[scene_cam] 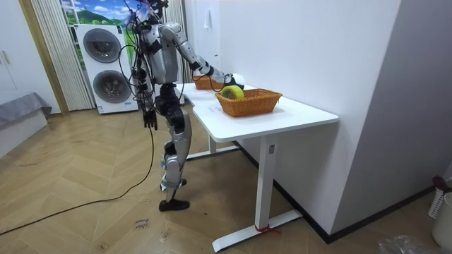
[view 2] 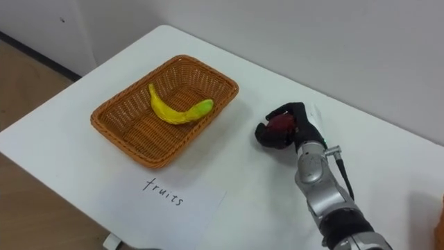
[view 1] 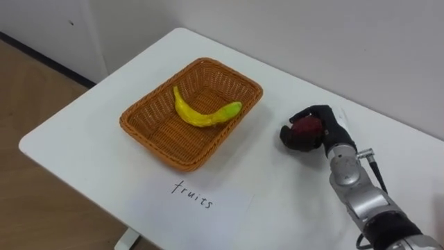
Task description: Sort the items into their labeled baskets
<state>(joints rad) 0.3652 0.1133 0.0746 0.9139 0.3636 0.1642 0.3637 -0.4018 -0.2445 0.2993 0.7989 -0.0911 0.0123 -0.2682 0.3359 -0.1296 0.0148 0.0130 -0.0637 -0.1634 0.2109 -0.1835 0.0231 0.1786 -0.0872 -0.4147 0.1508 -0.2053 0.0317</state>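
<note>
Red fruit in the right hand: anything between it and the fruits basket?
Nothing visible. The right hand is curled round the red fruit just right of the basket, with bare table between them. A banana lies across the basket's middle, leaving room beside it.

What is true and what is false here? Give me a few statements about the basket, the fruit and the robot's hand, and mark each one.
1. A banana lies inside the wicker basket. True.
2. The right hand is open and holds nothing. False: its fingers are curled round a dark red fruit.
3. The dark red fruit is already in the basket. False: it is outside the basket, to the robot's right of it, in the hand.
4. A sheet of paper with handwriting lies on the white table in front of the basket. True.
</note>
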